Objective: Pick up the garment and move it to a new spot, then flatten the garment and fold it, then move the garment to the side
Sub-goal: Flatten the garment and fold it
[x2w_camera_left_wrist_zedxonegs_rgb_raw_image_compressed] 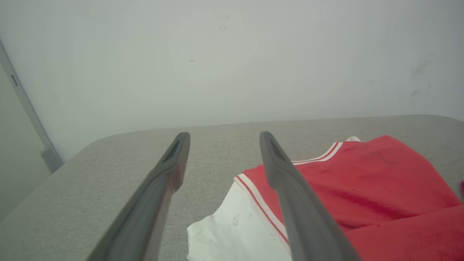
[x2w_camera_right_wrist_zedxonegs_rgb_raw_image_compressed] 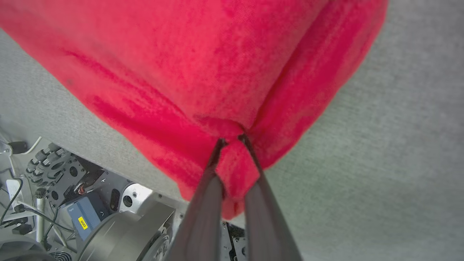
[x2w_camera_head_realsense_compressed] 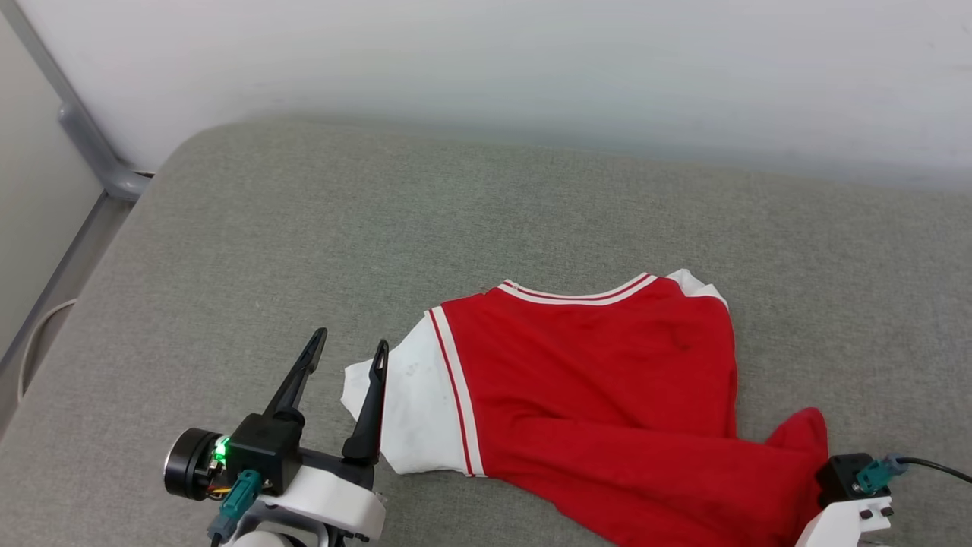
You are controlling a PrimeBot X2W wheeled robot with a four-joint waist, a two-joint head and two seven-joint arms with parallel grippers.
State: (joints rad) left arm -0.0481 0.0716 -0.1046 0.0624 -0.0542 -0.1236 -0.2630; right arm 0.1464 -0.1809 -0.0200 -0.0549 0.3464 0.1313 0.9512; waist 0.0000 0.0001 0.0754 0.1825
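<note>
The garment [x2w_camera_head_realsense_compressed: 592,365] lies crumpled on the grey padded surface, red with a white sleeve [x2w_camera_head_realsense_compressed: 414,410] and red-and-white striped trim. My left gripper [x2w_camera_head_realsense_compressed: 351,339] stands open just left of that sleeve, with its right finger over the sleeve's edge. In the left wrist view the open left gripper [x2w_camera_left_wrist_zedxonegs_rgb_raw_image_compressed: 224,136] has the garment [x2w_camera_left_wrist_zedxonegs_rgb_raw_image_compressed: 380,181] to its right. In the right wrist view my right gripper [x2w_camera_right_wrist_zedxonegs_rgb_raw_image_compressed: 232,139] is shut on a pinched fold of the red garment [x2w_camera_right_wrist_zedxonegs_rgb_raw_image_compressed: 217,65]. In the head view the red cloth bunches up at that arm's wrist housing [x2w_camera_head_realsense_compressed: 843,475] and the fingers are out of frame.
The grey padded surface [x2w_camera_head_realsense_compressed: 304,228] runs back to a white wall [x2w_camera_head_realsense_compressed: 531,61]. A grey metal rail [x2w_camera_head_realsense_compressed: 91,144] slants along the left side. Below the surface's near edge, the robot's base [x2w_camera_right_wrist_zedxonegs_rgb_raw_image_compressed: 90,217] and cables show in the right wrist view.
</note>
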